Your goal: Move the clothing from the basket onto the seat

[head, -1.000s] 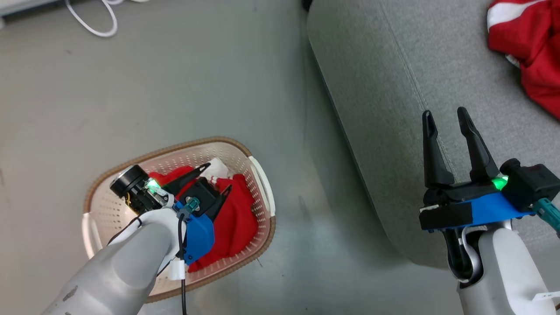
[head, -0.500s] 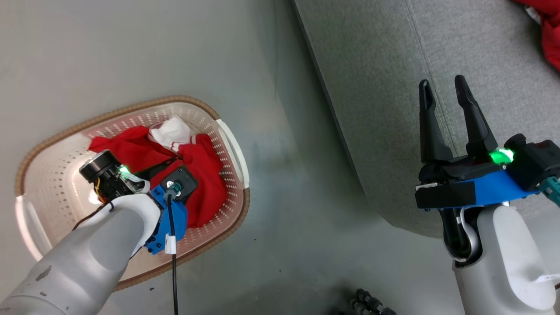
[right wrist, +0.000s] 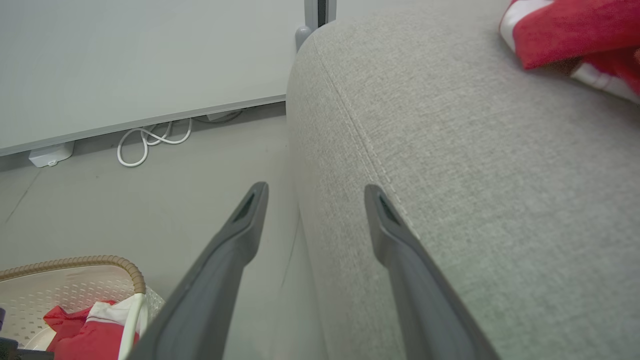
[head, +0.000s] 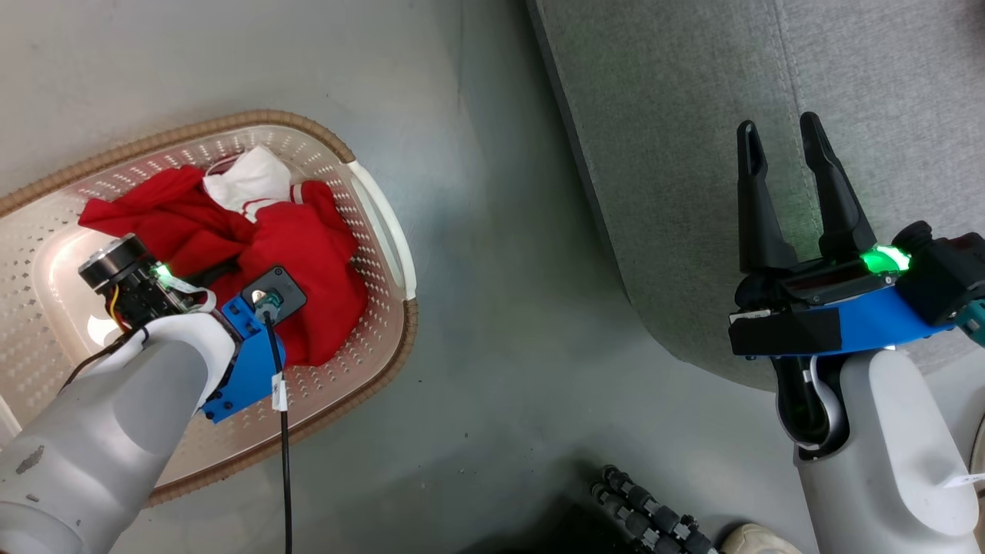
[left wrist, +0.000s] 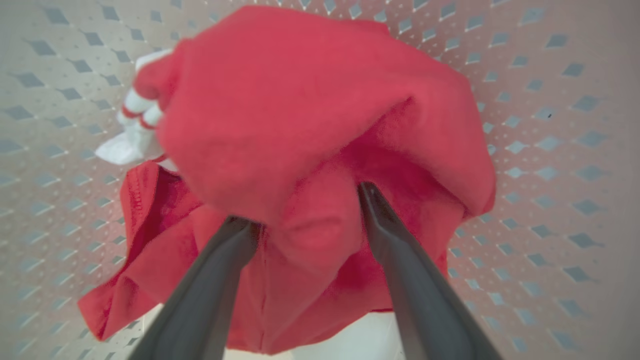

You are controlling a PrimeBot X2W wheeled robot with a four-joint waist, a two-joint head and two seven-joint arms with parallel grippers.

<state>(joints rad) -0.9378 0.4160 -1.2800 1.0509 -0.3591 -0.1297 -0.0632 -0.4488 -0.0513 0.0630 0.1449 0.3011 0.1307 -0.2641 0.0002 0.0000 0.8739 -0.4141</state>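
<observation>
Left gripper [left wrist: 302, 205], jaws apart — seemingly against clothing [left wrist: 300, 100] in basket [head: 269, 117]

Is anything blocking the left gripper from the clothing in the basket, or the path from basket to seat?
Nothing visible. The left gripper is open, its fingers either side of a fold of the clothing in the basket. Between basket and seat lies only floor.
</observation>
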